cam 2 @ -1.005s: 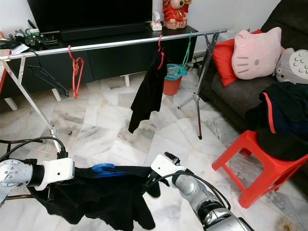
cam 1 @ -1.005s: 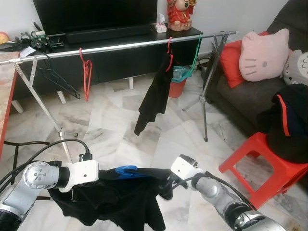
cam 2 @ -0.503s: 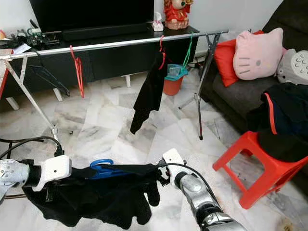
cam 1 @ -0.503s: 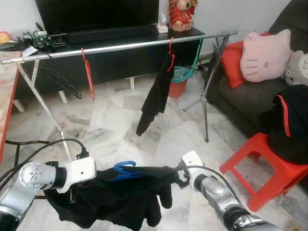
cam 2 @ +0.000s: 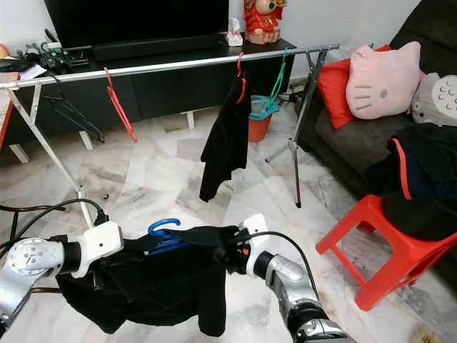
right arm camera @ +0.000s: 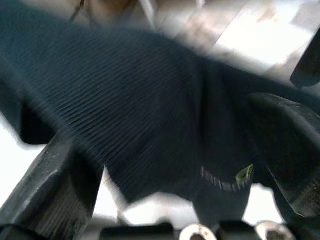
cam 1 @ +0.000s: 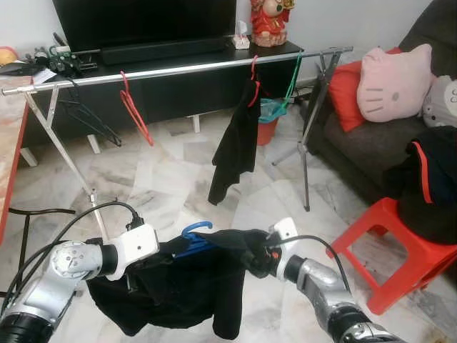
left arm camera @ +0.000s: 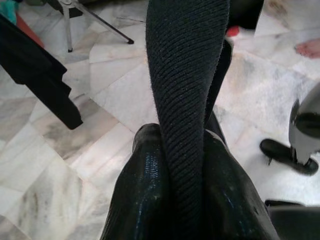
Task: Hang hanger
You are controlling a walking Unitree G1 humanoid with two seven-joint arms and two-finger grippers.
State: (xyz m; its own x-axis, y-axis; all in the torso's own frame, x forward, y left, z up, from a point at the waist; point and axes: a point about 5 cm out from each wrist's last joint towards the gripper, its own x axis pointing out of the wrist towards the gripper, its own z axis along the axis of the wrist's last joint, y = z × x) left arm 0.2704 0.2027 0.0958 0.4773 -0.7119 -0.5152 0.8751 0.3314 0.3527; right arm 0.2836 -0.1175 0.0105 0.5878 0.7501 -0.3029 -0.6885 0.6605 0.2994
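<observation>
**Spotter:** Jaws?

**Me:** The left gripper (left arm camera: 182,165) has its jaws clamped together on a fold of the black garment (cam 1: 186,286); the ribbed cloth runs up between the two fingers (left arm camera: 145,200). The right gripper (cam 1: 258,259) is buried in the same cloth. In its wrist view one finger (right arm camera: 55,185) sits on each side of the fabric, but it's blurred, so I can't tell if the jaws are closed on it.

**Spotter:** Where's the hanger?

**Me:** The blue hanger (cam 1: 194,236) is inside the garment, stretched low between my two arms, with its hook poking up free just beside the left gripper. It's well short of the rail (cam 1: 178,69), which stands ahead across the marble floor (cam 1: 171,179). A red hanger (cam 1: 136,107) and a hung black shirt (cam 1: 235,143) are already on it.

**Spotter:** Which step are we at?

**Me:** Still fitting the garment onto the hanger, I'd say. It isn't fully on yet, and nothing is hung yet. Next I need to let go of the cloth with the right gripper, keeping the garment low; later the hook goes on the rail in the open stretch between the red hanger and the shirt.
</observation>
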